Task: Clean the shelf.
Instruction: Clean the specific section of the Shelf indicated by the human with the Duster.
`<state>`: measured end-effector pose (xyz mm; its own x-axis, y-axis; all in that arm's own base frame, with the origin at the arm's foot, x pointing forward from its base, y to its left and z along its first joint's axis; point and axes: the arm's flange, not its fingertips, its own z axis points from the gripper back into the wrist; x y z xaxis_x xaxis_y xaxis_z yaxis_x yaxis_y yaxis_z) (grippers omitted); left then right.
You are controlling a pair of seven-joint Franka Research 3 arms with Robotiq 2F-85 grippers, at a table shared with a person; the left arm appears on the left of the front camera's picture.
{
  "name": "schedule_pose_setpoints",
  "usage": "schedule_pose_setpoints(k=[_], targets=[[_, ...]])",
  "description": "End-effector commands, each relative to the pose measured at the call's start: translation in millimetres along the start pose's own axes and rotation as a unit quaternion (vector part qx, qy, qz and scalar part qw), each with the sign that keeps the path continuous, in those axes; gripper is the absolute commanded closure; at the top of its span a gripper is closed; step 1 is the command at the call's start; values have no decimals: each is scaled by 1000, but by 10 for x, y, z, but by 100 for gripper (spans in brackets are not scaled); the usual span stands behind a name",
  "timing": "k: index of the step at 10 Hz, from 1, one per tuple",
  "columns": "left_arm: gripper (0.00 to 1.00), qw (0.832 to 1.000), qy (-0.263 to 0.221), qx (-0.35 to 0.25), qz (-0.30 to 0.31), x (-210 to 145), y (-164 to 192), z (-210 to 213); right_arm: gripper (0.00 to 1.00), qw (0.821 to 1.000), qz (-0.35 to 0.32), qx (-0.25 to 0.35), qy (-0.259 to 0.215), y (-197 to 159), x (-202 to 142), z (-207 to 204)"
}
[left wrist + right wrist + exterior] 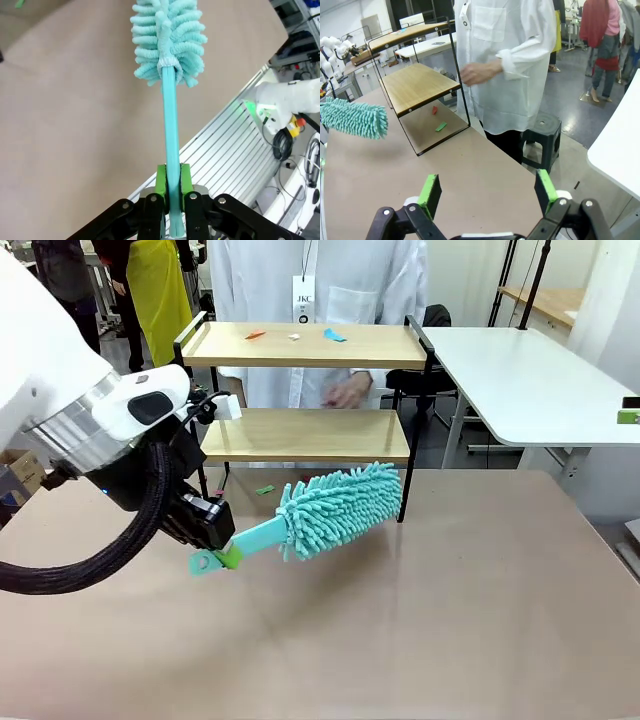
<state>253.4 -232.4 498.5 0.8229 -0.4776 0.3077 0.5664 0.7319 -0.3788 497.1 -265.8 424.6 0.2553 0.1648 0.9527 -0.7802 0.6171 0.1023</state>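
Pinching the duster (340, 508) by its handle in the left pincer (173, 182), low over the worktop (420, 620), presumably to aim the fluffy head ahead at the shelf (300, 435) standing just beyond. Keeping the right pincer (488, 192) spread and empty, out of the way. Yet to sweep: scraps (333, 335) up on the top board.

Bright, even indoor light; soft shadows; wide-angle distortion at wrist-view edges.
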Motion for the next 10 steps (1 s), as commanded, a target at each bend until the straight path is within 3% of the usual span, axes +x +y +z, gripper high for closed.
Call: schedule_pose_setpoints(k=[1,5,10], targets=[[87,1000,5,-5,-12,-83,51,167,0,1000,3,0,0,8,30,-4],[87,999,-10,18,43,202,-206,-531,0,1000,3,0,0,8,30,-4],[87,990,-91,15,105,449,-281,-1083,0,1000,3,0,0,8,30,-4]])
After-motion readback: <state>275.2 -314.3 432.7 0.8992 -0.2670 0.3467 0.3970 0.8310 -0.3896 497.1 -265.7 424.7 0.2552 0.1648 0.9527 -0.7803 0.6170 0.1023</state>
